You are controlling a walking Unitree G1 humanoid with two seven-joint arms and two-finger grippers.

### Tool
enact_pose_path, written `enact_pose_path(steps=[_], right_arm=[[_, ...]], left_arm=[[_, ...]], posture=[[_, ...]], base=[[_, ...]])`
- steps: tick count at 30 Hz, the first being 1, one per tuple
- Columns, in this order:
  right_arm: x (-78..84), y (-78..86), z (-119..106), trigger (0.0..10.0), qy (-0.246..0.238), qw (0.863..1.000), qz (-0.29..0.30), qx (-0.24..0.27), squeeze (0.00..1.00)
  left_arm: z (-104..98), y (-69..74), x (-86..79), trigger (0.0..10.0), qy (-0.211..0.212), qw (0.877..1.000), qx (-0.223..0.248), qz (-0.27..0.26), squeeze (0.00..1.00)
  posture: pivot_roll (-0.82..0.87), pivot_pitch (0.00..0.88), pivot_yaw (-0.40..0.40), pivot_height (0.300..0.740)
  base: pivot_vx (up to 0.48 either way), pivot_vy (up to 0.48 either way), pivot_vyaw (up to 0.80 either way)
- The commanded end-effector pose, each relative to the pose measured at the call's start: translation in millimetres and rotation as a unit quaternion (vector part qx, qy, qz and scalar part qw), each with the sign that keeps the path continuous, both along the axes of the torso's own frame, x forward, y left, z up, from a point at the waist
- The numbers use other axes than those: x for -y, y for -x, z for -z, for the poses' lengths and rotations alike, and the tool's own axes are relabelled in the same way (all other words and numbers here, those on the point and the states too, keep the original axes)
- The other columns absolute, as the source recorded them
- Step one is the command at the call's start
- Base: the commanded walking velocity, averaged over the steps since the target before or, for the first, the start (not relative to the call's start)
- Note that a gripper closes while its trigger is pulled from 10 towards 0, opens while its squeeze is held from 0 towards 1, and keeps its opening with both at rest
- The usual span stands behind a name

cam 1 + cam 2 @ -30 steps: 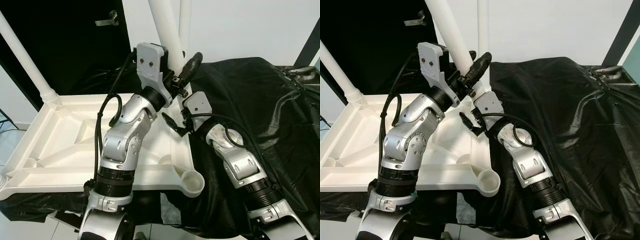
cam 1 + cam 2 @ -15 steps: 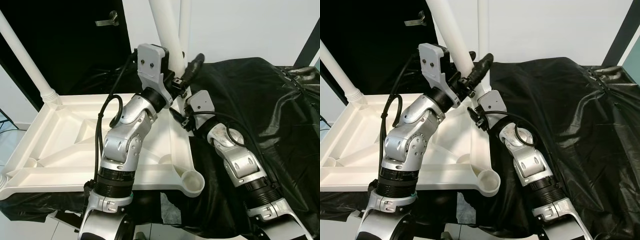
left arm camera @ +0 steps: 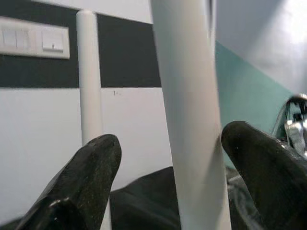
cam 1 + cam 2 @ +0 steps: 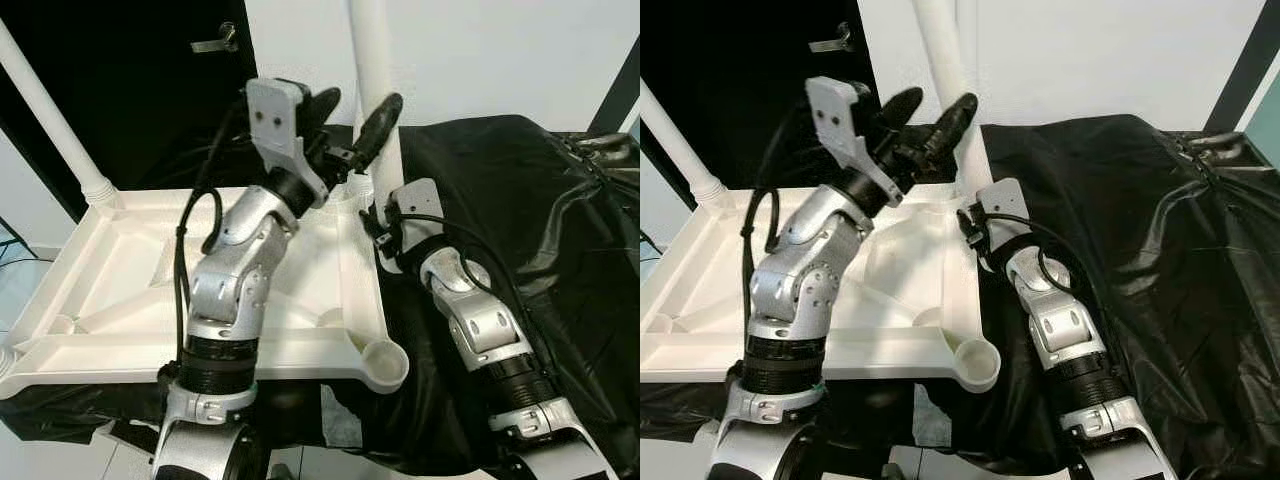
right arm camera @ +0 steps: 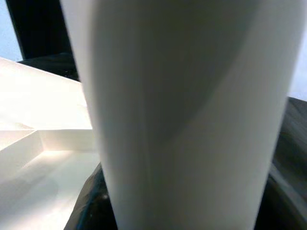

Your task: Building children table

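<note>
The white children's table top [image 4: 130,270] lies upside down, ribs up. A white table leg [image 4: 370,50] is held upright, loose, just off its right edge. My left gripper [image 4: 360,100] is open, with its black fingers [image 3: 96,163] on either side of the leg [image 3: 187,96] and gaps showing between them and it. My right gripper [image 4: 380,225] is low at the leg's base, and its dark fingers sit close against both sides of the leg [image 5: 182,96]. Another white leg [image 4: 55,120] stands in the far left corner.
An empty round socket [image 4: 383,360] sits at the table top's near right corner, a leg's ribbed collar at the near left. Black cloth [image 4: 520,200] covers the surface to the right. A dark door with a handle [image 4: 215,42] is behind.
The leg has swung from leaning left to upright. My left gripper has opened and let go of it. My right gripper has moved to the leg's base and closed around it.
</note>
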State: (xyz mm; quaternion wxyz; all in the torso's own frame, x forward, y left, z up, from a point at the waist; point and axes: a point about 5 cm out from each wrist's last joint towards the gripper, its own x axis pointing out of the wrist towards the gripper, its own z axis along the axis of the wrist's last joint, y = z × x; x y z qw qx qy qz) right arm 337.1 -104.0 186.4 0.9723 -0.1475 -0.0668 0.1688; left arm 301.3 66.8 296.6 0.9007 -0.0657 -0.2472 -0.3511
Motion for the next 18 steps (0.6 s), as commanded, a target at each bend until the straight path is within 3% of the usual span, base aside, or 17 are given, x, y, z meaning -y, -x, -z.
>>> enact_pose_path(steps=[1,10,12,18], right_arm=[[-0.2,-2.6,-3,10.0,-0.008,1.000,0.004,-0.001,0.00],[1.6,-2.9,-4,10.0,-0.017,1.000,0.018,-0.001,0.00],[6.9,-0.6,-4,10.0,-0.024,0.999,0.035,0.009,0.00],[9.1,3.6,-6,10.0,-0.039,0.998,0.038,0.023,0.00]], left_arm=[[1,0.9,-2.7,10.0,-0.002,1.000,0.005,-0.018,0.00],[10,4.7,-12.0,10.0,-0.023,1.000,-0.004,-0.022,0.00],[28,10.0,-26.7,10.0,-0.055,0.997,-0.026,-0.037,0.00],[49,17.6,-41.6,10.0,-0.093,0.993,-0.052,-0.047,0.00]], posture=[[0.07,0.000,0.035,0.740],[0.07,0.000,0.041,0.740],[0.07,0.000,0.050,0.740],[0.07,0.000,0.052,0.740]], base=[[0.000,0.000,0.00],[0.000,0.000,0.00],[0.000,0.000,0.00],[0.000,0.000,0.00]])
